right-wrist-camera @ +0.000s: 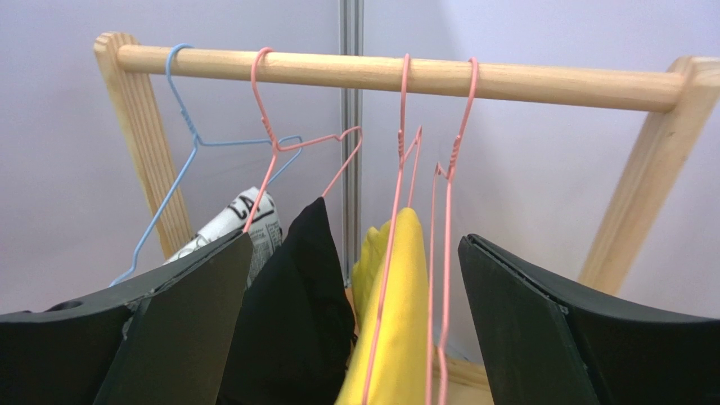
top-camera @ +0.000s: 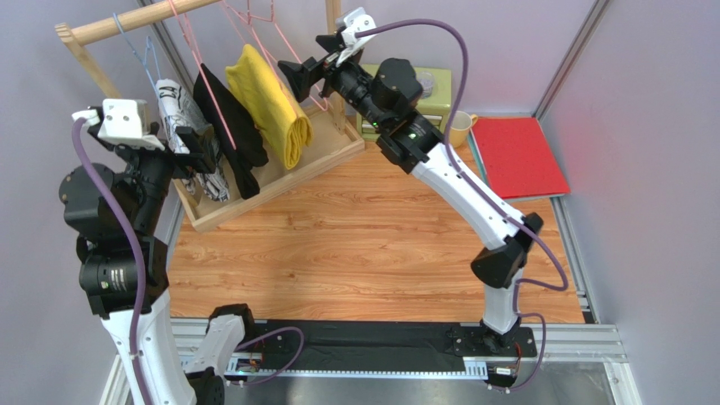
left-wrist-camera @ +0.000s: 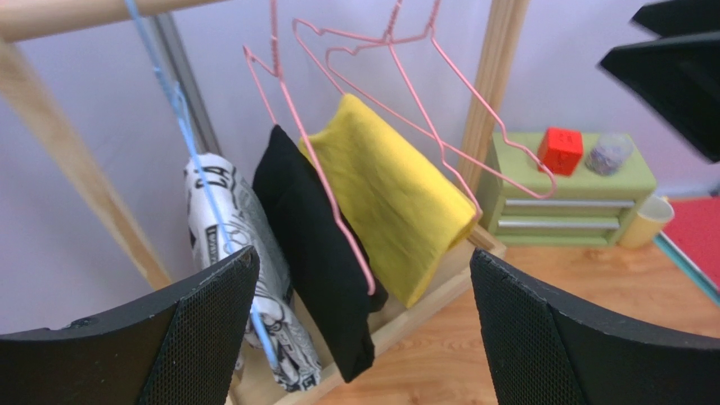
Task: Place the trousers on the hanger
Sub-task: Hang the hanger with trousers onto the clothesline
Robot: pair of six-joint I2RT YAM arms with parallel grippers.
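The wide-open, empty right gripper (top-camera: pixel 297 78) faces soft yellow cloth trousers (top-camera: pixel 270 105) draped on a thin pink wire hanger (right-wrist-camera: pixel 391 228) just ahead. Back out straight, touching no wire.

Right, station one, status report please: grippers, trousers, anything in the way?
Left gripper open, right gripper open, both empty. Trousers draped over hanger on the rail. Black garment hangs close beside.
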